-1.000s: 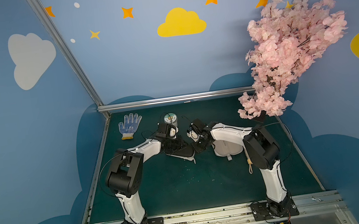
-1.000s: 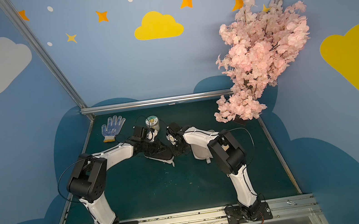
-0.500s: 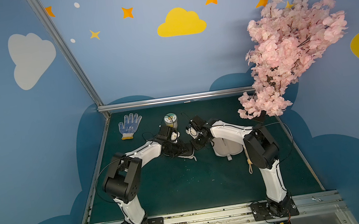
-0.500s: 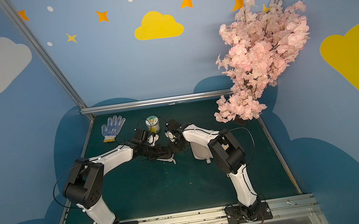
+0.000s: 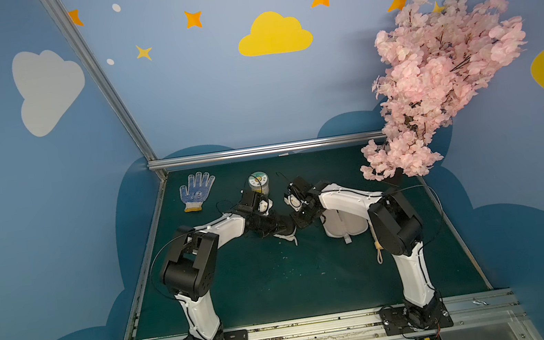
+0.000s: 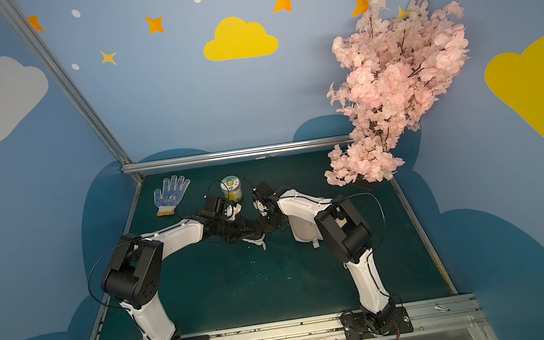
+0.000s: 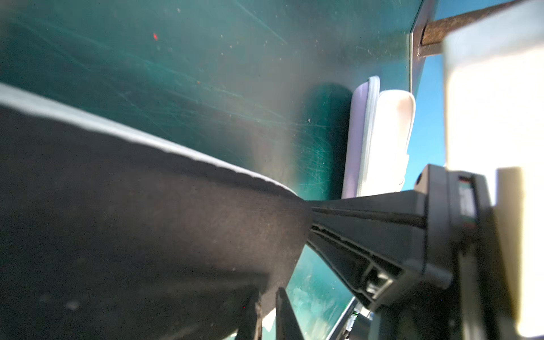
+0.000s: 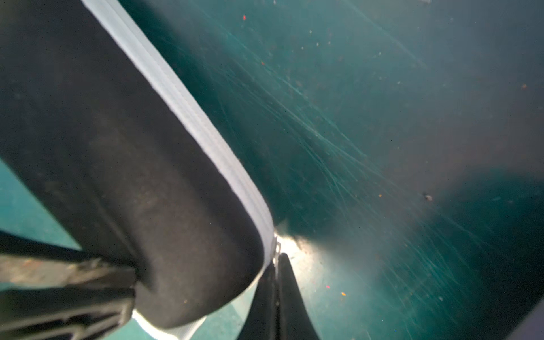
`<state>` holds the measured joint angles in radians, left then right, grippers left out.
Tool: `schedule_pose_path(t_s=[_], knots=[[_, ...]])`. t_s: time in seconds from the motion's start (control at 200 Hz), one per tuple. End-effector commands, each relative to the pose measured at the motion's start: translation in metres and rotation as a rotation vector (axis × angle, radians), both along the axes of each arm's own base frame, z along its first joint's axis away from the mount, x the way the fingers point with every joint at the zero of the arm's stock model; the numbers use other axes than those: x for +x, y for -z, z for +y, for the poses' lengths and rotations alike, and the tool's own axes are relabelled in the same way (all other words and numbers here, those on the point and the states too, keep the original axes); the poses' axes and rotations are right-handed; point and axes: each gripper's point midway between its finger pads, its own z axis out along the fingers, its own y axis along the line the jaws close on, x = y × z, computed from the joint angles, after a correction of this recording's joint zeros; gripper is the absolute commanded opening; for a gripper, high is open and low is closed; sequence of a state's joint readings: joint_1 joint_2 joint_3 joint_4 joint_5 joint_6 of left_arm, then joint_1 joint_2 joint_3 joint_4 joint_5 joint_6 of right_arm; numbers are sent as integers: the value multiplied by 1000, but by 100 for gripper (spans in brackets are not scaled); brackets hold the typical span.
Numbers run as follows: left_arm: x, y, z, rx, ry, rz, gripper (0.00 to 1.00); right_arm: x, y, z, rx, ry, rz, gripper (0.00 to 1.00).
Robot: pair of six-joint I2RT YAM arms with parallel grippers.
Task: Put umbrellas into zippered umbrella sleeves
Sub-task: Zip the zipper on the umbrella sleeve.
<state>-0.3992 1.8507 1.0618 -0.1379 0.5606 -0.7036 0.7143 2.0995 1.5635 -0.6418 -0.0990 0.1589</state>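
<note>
The black sleeve (image 7: 147,220) (image 8: 132,176), with its pale zip tape, lies mid-mat between both arms; in both top views only its end shows. My left gripper (image 7: 269,309) (image 5: 289,228) (image 6: 258,232) is shut on the sleeve's rim. My right gripper (image 8: 276,265) (image 5: 299,225) (image 6: 266,228) is shut on the metal zip pull at the sleeve's end. The lilac sleeve (image 5: 343,222) (image 6: 302,230) (image 7: 356,141) lies under the right forearm. A tan umbrella wrist loop (image 5: 378,253) hangs beside the right elbow; the umbrellas are otherwise hidden.
A blue-dotted white glove (image 5: 195,190) (image 6: 170,194) and a small jar (image 5: 258,183) (image 6: 231,185) sit at the back of the green mat (image 5: 279,285). A pink blossom branch (image 5: 431,83) overhangs the back right corner. Metal rails edge the mat.
My left arm has shifted slightly right and lower, its gripper now covering more of the black sleeve. The right gripper has stayed shut near the same spot.
</note>
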Motion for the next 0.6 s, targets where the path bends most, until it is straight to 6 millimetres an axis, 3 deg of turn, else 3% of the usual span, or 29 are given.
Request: schedule_pose_path(t_s=[0.0,0.596], knots=[[-26,73,33,198,-83,168,13,-5,-16,10,68,-8,-15,0],[-27,83,37,172,-149,234,12,-16,-11,10,80,-6,-9,0]])
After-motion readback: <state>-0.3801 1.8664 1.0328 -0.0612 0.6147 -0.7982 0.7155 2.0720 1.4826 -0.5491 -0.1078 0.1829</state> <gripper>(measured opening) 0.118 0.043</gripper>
